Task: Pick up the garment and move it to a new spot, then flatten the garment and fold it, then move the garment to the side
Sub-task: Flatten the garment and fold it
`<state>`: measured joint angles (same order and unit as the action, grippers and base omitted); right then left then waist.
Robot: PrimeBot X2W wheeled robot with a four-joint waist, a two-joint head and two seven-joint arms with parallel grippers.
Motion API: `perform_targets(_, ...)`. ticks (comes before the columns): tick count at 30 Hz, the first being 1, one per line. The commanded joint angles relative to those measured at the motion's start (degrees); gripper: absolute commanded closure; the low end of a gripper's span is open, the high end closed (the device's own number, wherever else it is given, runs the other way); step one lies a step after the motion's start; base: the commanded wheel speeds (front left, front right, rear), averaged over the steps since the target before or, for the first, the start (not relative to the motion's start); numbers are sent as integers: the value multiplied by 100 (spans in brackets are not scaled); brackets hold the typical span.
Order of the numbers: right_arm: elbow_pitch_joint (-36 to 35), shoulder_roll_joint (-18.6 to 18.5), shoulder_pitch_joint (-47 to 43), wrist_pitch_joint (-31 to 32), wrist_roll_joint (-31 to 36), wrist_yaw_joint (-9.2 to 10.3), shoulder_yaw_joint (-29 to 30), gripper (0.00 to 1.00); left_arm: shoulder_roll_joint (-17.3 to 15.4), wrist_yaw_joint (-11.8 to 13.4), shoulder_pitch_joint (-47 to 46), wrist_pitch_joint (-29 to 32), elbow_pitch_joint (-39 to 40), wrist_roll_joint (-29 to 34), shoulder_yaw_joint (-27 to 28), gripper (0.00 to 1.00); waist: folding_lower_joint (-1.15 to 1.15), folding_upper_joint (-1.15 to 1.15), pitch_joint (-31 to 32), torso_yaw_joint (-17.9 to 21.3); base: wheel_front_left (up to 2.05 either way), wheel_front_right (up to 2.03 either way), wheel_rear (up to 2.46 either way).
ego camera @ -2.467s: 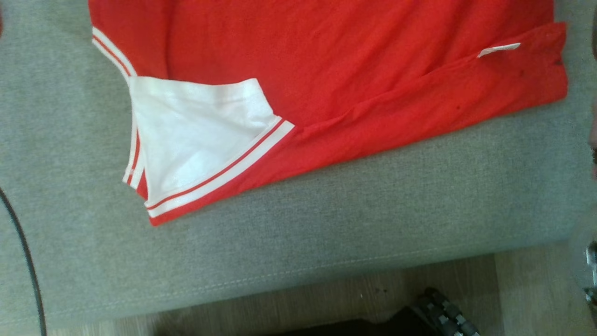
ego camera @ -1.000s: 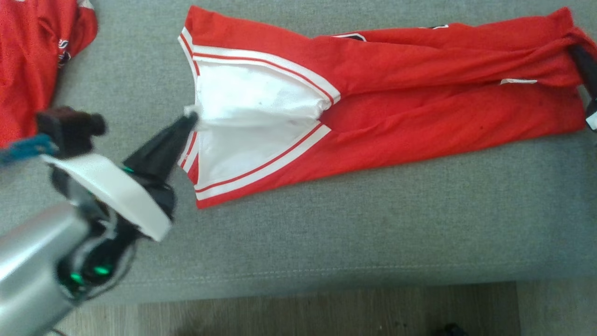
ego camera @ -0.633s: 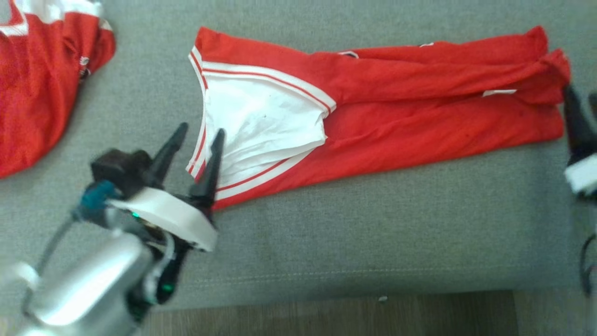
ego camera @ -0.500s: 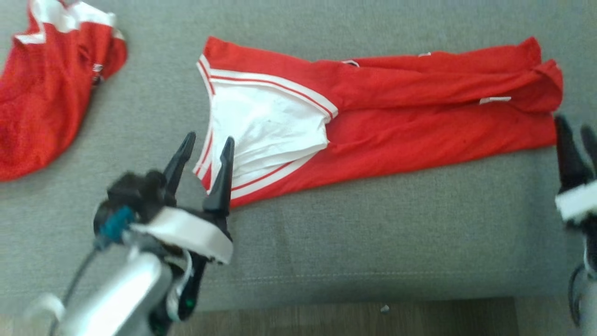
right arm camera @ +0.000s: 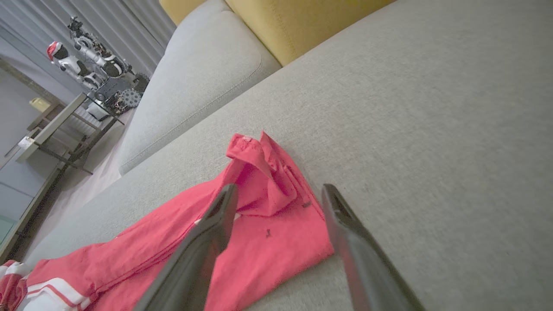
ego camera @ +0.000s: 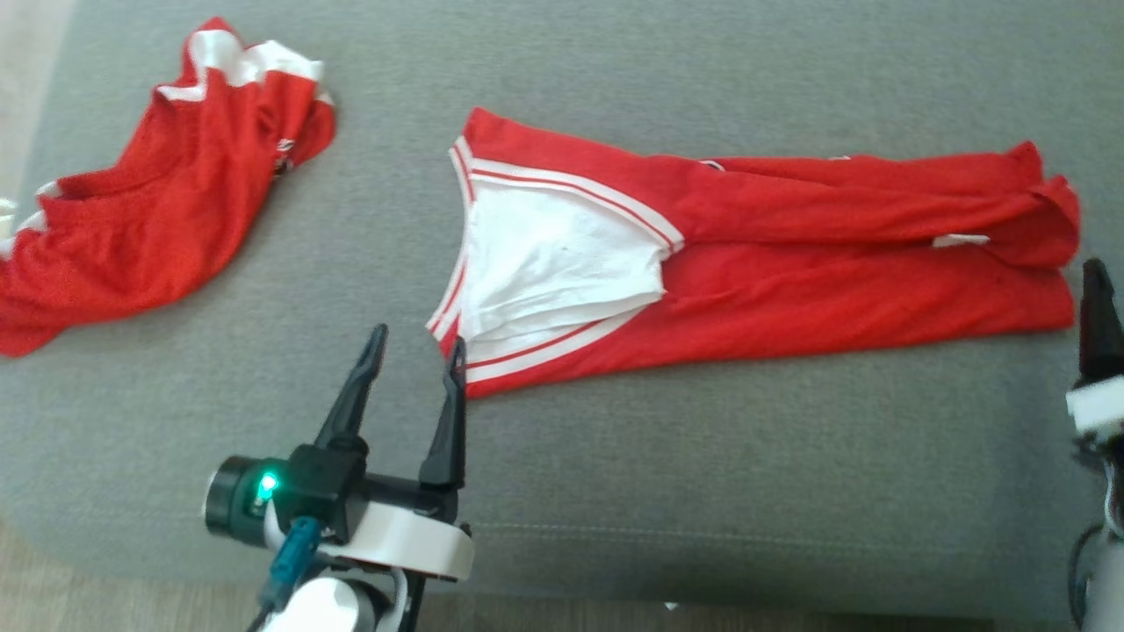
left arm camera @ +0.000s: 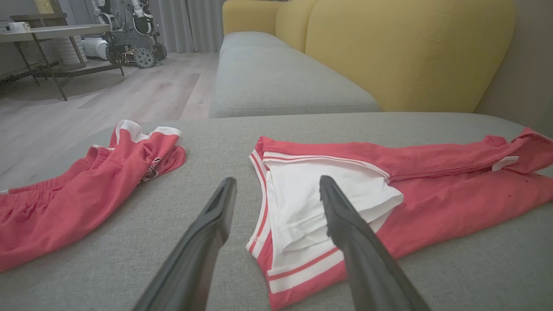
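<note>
The garment, a red jersey, lies in a long folded band across the grey seat, its white inside and striped trim at the left end and a small white tag near the right end. My left gripper stands open just in front of the band's left corner, holding nothing. In the left wrist view the left gripper has the garment lying beyond its fingers. My right gripper sits at the right edge, close to the hem. In the right wrist view the right gripper is open, with the garment's bunched hem beyond it.
A smaller red garment lies crumpled at the far left of the grey seat. The seat's front edge and the wood floor run along the bottom. A yellow backrest and another grey cushion stand behind.
Both grippers have opened and let go of the garment's ends, then drawn back toward the seat's front edge. The head camera has shifted, so the whole scene sits lower and further right.
</note>
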<state>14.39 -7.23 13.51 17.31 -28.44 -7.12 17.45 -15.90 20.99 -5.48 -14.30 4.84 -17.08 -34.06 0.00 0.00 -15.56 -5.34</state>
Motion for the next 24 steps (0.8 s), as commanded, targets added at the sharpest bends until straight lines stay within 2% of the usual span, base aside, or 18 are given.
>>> perform_targets(1, -11, -127, 342, 55, 137, -36, -53, 0, 35, -80, -71, -69, 136, 100, 270, 0, 0, 0, 74, -134, 0, 0, 0)
perform_targets(11, 1802, -697, 1400, 272, 1219, -36, 440, 0, 507, -695, 55, -70, -62, 510, 563, 0, 0, 0, -64, -565, 0, 0, 0)
perform_targets(15, 2407, -693, 1610, 580, 1406, -36, 540, 0, 658, -863, 84, -70, -103, 628, 690, 0, 0, 0, -107, -626, 0, 0, 0)
perform_targets(19, 2672, -665, 1711, 851, 1276, -36, 464, 0, 775, -989, 126, -70, -121, 746, 817, 0, 0, 0, -131, -613, 0, 0, 0)
perform_targets(20, 2691, -663, 1733, 855, 1239, -36, 440, 31, 799, -1016, 139, -70, -131, 769, 848, 0, 0, 0, -134, -594, 0, 0, 0)
perform_targets(21, 2701, -651, 1753, 843, 1183, -36, 411, 75, 821, -1046, 148, -70, -140, 792, 878, 0, 0, 0, -135, -570, 0, 0, 0)
perform_targets(22, 2704, -640, 1768, 818, 1113, -36, 382, 100, 840, -1075, 154, -70, -147, 817, 906, 0, 0, 0, -134, -544, 0, 0, 0)
perform_targets(24, 2686, -658, 1779, 739, 981, -36, 333, 100, 878, -1127, 156, -70, -150, 865, 961, 0, 0, 0, -138, -485, 0, 0, 0)
